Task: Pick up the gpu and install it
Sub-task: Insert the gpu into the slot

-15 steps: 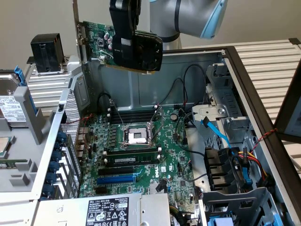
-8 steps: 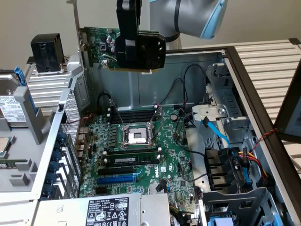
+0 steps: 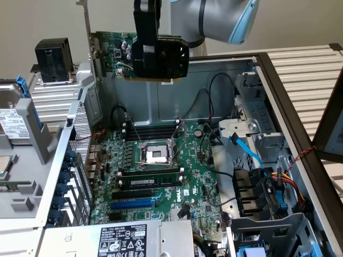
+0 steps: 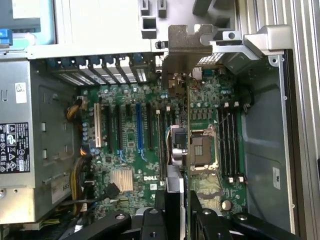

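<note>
The gpu hangs in the air above the open computer case, held upright with its green board, black shroud and silver end bracket showing. My gripper is shut on it from above. In the wrist view the gpu appears edge-on between my fingers, its bracket reaching toward the case's rear slot openings. Below it lies the green motherboard with a blue expansion slot.
The CPU socket and memory sticks sit mid-board. A power supply fills the near corner. Drive bays with blue, red and yellow cables crowd the exterior view's right. A hard drive lies outside the case on the exterior view's left.
</note>
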